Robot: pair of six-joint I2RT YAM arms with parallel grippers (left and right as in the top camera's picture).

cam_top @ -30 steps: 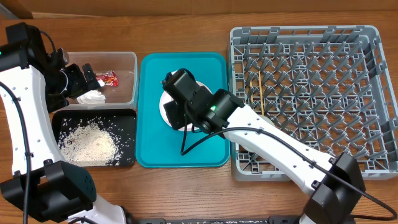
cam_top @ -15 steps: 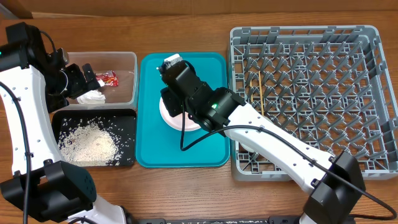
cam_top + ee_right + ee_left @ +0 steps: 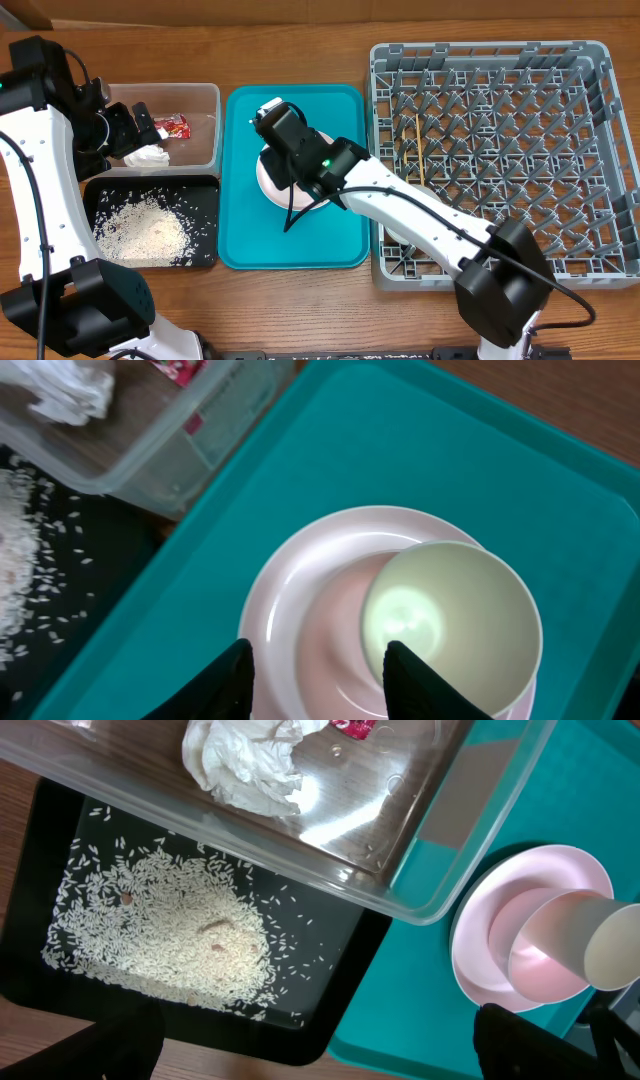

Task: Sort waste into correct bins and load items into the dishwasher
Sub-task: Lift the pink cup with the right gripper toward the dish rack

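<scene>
Beside the clear tub [image 3: 170, 458], cup [image 3: 450, 618] stands on plate [image 3: 285, 585].

On my bench [image 3: 300, 40] I count one grey rack [image 3: 500, 160], one teal tray [image 3: 240, 240], one clear tub [image 3: 205, 95] and one black tray [image 3: 205, 195]. In the tub: one napkin [image 3: 148, 157] and one red wrapper [image 3: 175, 127]. In the black tray: one heap of rice [image 3: 140, 225], its grains too many to count. In the rack: two chopsticks [image 3: 418, 150]. Stacked: one plate [image 3: 280, 580], one cup [image 3: 450, 615], one bowl [image 3: 335, 630], perhaps a second nested beneath.

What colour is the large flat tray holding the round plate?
Teal; the large flat plastic tray shows best in the right wrist view.
</scene>
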